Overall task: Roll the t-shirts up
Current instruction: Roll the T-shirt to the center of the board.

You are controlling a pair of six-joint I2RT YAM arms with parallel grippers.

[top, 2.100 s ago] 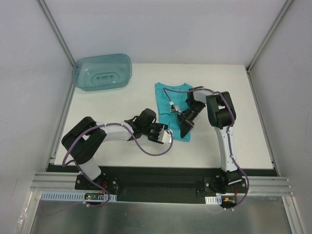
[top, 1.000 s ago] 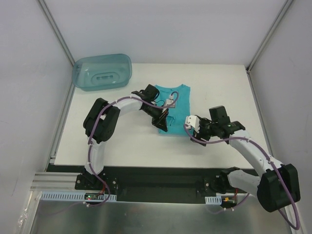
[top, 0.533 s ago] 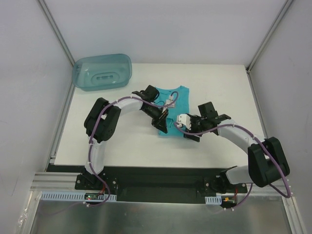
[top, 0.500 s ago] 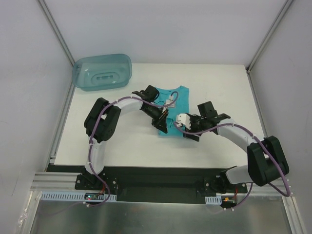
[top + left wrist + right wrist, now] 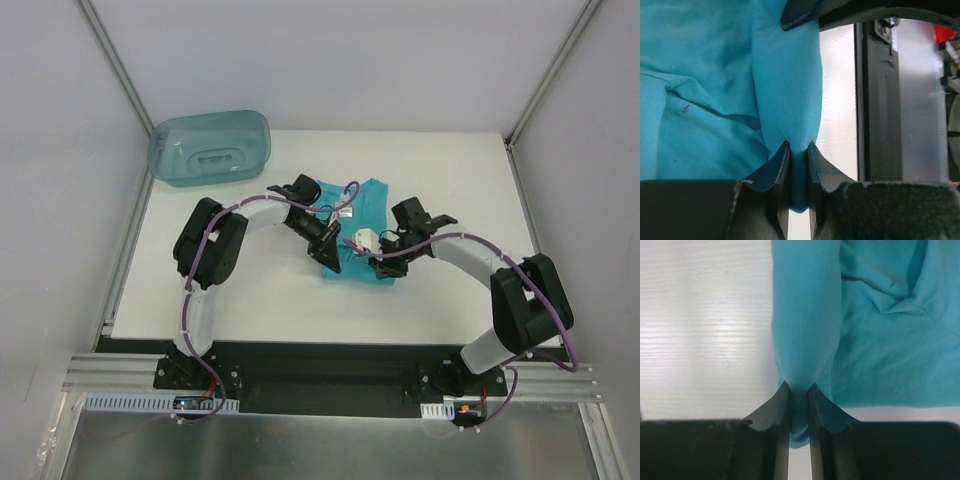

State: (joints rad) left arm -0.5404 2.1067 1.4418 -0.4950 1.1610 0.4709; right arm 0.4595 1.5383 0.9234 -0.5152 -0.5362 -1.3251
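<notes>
While the bin (image 5: 210,148) sat well apart at the far left corner of the table (image 5: 450,170), the t-shirt (image 5: 368,205) lay mid-table, its near edge gathered into a rolled band. The left gripper (image 5: 798,150) pinched the band's left end, jaws narrow on cloth; the right gripper (image 5: 799,390) pinched the right end likewise. Rolling well likely meant moving both ends together, level and taut, though the roll's tightness was unclear from above.
</notes>
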